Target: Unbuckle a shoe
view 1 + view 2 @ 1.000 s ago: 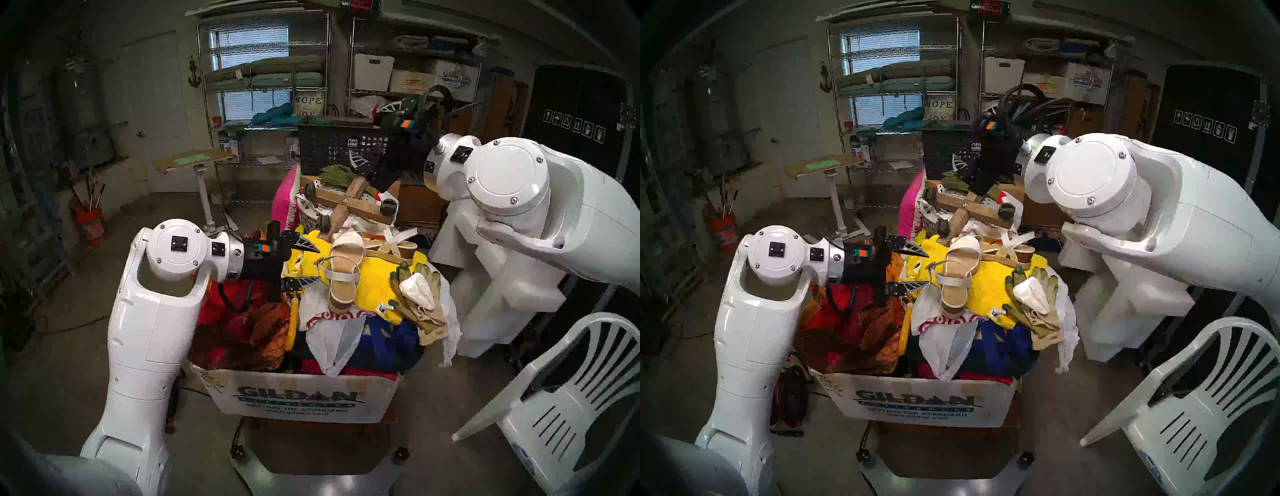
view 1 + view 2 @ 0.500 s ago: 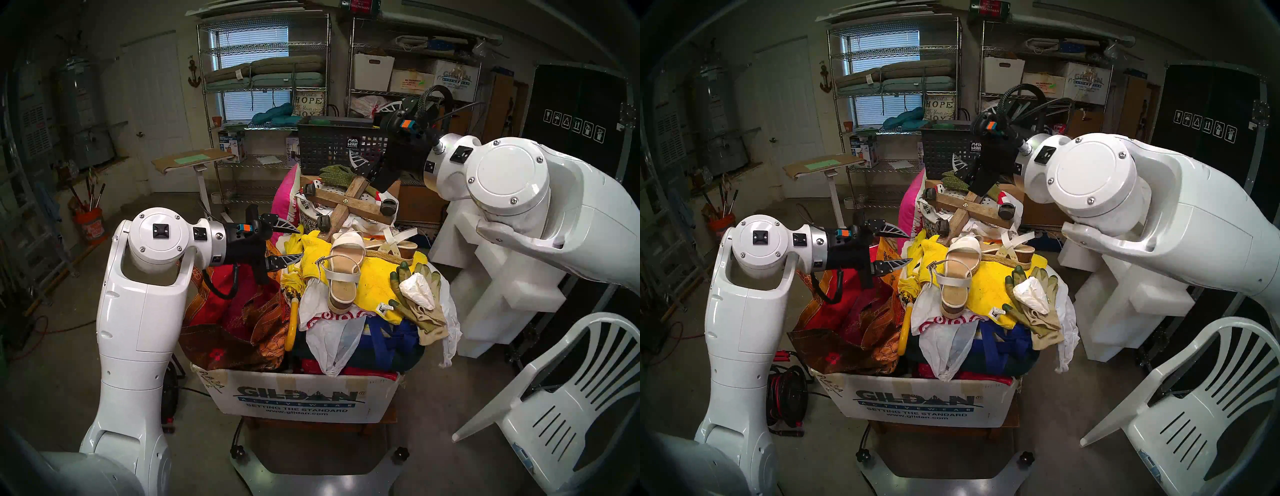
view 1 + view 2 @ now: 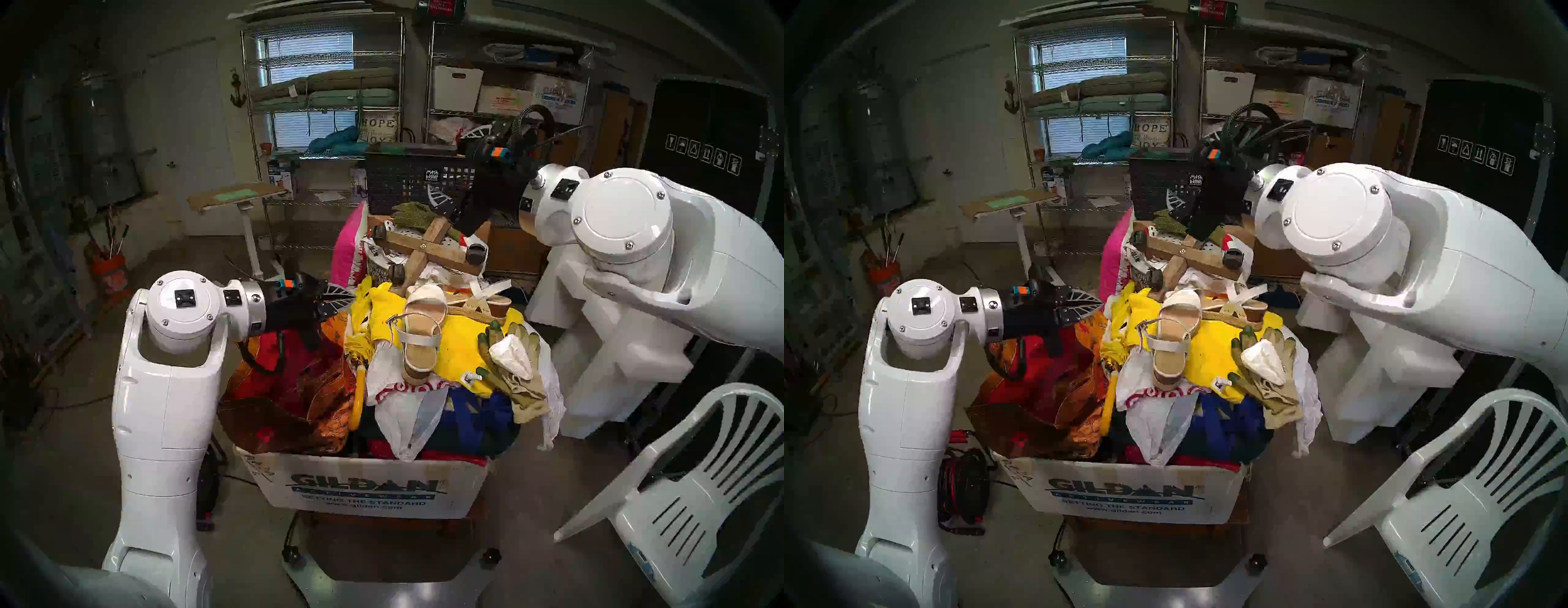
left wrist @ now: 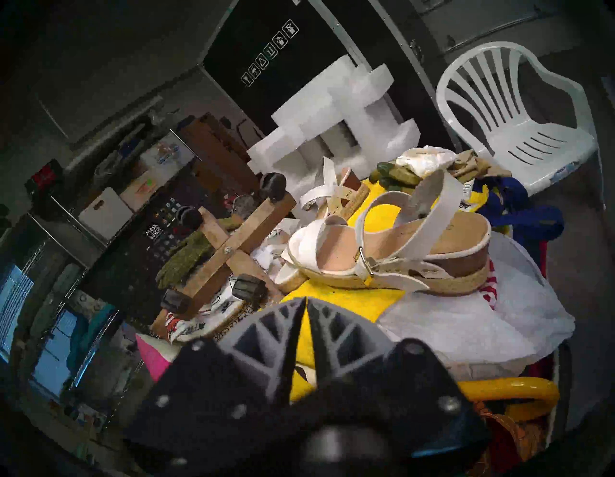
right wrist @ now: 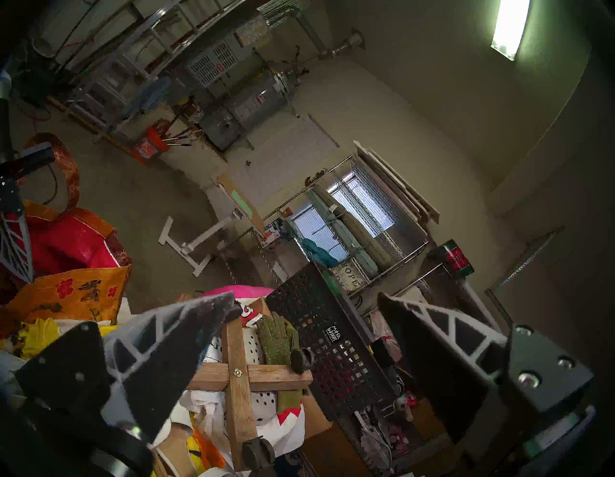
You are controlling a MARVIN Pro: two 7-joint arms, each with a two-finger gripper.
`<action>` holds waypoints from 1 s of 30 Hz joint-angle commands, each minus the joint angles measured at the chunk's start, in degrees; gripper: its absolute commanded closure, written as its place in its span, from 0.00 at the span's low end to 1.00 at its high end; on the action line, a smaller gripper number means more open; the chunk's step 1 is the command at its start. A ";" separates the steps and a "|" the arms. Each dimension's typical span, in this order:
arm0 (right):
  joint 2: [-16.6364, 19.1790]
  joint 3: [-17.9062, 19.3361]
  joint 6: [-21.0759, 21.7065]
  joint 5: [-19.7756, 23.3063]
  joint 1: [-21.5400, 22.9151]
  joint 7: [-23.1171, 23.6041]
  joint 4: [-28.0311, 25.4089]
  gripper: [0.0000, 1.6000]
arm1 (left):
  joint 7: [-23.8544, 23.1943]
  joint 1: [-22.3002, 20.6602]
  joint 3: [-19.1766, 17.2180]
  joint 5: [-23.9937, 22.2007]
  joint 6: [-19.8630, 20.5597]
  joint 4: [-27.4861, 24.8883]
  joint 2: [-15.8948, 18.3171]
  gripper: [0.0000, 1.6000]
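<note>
Atop the box's (image 3: 365,488) heap, sandal (image 3: 418,335)

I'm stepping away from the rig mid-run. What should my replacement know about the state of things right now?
Left pincer: fingertips nearly together, holding nothing, short of the pile.
Right pincer: wide open, empty, up over the wooden cross-shaped caster stand at the back.
The white-strapped platform sandal with tan footbed lies on the yellow cloth atop the clothes-filled white cardboard box; its twin lies behind it.
Done: nothing; the thin ankle strap's gold buckle is still fastened.
Left: reach the buckle on the left arm's side and undo it.
</note>
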 commanded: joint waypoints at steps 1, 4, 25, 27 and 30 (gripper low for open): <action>-1.41 0.62 -1.51 1.65 1.08 4.44 2.58 0.00 | 1.01 0.52 -0.86 -0.69 0.19 -1.35 -1.08 0.96; -2.06 0.47 -2.37 2.11 0.57 5.71 3.52 0.00 | 0.35 0.12 -0.74 -0.83 0.94 -0.93 -0.97 0.95; -5.20 0.72 -3.47 4.16 -0.71 5.37 6.10 0.00 | 1.69 1.23 -2.40 -1.62 0.84 -0.87 -3.04 0.00; -5.20 0.69 -3.47 4.17 -0.69 5.33 6.10 0.00 | 1.73 1.26 -2.41 -1.62 0.80 -0.88 -3.07 0.00; -5.21 0.68 -3.47 4.18 -0.68 5.29 6.09 0.00 | 1.76 1.28 -2.43 -1.60 0.74 -0.89 -3.11 0.00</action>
